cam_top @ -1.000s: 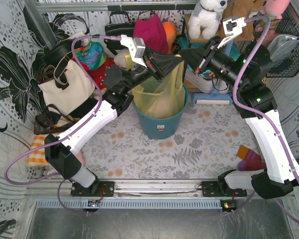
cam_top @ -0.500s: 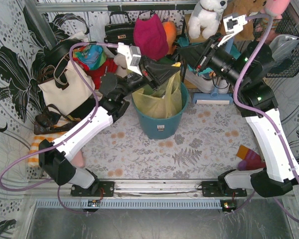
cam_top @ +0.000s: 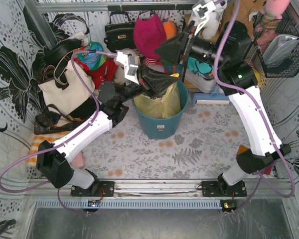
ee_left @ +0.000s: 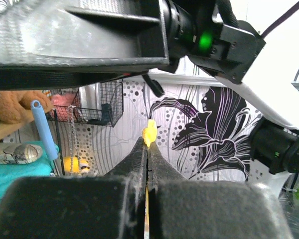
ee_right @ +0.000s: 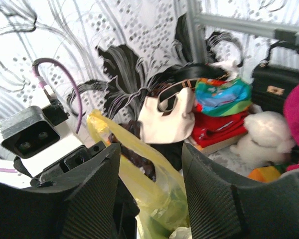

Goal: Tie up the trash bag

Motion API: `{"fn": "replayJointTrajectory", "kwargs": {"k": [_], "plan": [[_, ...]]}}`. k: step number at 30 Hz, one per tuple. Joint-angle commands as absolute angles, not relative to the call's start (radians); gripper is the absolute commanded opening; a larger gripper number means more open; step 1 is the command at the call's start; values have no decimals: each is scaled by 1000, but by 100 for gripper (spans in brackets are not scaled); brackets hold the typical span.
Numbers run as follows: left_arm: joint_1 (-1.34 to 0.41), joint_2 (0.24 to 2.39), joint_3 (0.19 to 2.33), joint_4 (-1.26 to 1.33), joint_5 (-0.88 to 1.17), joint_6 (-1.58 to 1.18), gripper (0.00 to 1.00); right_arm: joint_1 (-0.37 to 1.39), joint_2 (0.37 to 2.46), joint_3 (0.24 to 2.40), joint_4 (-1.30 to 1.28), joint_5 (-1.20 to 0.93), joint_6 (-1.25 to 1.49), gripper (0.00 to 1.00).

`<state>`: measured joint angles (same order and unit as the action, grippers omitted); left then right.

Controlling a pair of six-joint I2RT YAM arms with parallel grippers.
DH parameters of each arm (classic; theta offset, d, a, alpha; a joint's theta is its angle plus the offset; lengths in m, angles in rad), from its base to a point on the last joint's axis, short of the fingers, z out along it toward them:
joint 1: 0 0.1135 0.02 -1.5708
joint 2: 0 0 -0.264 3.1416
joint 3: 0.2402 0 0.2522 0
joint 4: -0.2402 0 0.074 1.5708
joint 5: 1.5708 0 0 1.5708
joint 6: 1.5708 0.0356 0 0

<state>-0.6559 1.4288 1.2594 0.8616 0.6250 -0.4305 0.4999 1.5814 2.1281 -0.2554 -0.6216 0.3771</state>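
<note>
One trash bag (cam_top: 164, 105), one round teal bin (cam_top: 159, 125) and two pincers are before you. Your left pincer (cam_top: 175, 79) is pressed fully closed, and a thin strip of the bag's yellow plastic is clamped between its fingers, poking out past the tips. The rest of the bag hangs just below that pincer, sitting inside the bin on the flower-patterned bench (cam_top: 189, 149). Your right pincer (cam_top: 160, 51) hovers above and beyond the left one, jaws parted about halfway with nothing between them. Seen from its wrist, a pulled-up flap of the bag lies just ahead of its fingers. One cream tote bag (cam_top: 65, 89) and one black handbag (cam_top: 118, 32) crowd the space beyond the left pincer.
</note>
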Motion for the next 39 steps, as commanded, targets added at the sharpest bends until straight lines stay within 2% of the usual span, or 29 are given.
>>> {"fn": "replayJointTrajectory", "kwargs": {"k": [1, 7, 22, 25, 30, 39], "plan": [[-662, 1369, 1209, 947, 655, -439, 0, 532, 1637, 2220, -272, -746, 324, 54], [-664, 1323, 1174, 913, 680, -399, 0, 568, 1731, 2311, -278, -821, 293, 64], [-663, 1308, 1163, 902, 695, -417, 0, 610, 1846, 2384, -189, -937, 161, 74], [-663, 1310, 1163, 901, 696, -420, 0, 609, 1861, 2388, -154, -951, 163, 73], [-663, 1310, 1164, 895, 695, -421, 0, 610, 1871, 2387, -108, -964, 188, 60], [-664, 1317, 1168, 894, 696, -430, 0, 610, 1887, 2397, -54, -967, 219, 64]]}}
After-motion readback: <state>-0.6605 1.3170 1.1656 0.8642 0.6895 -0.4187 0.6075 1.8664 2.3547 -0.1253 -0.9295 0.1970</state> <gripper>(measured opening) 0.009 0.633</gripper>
